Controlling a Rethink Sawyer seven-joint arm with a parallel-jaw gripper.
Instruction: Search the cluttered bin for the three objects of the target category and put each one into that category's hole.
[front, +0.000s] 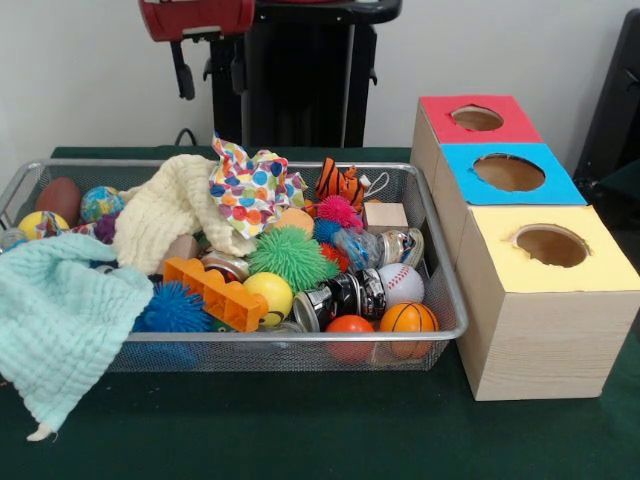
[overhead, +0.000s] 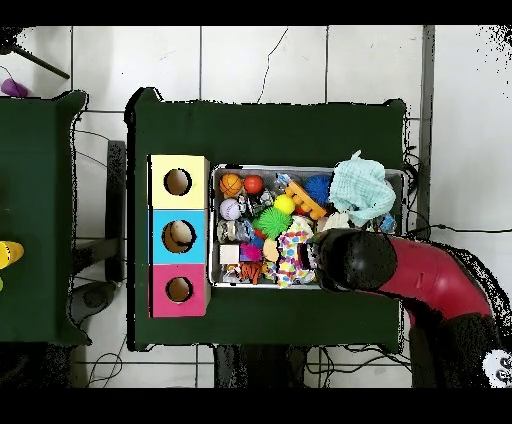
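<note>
Here, from the front, only the gripper's (front: 185, 70) dark lower part hangs below the red arm at the top edge; its fingers are apart. The wire-mesh bin (front: 440, 262) is heaped: a knitted cream cloth (front: 175, 205), a dotted fabric (front: 248, 185), a spiky green ball (front: 290, 255), an orange plastic brick (front: 215, 292), a baseball (front: 401, 283) and a small basketball (front: 408, 318). A mint waffle-weave towel (front: 60, 320) droops over the rim. Beside the bin stand three wooden boxes with round holes, topped red (front: 478, 118), blue (front: 508, 172) and yellow (front: 550, 246).

Overhead, the arm (overhead: 420, 275) hides one end of the bin.
</note>
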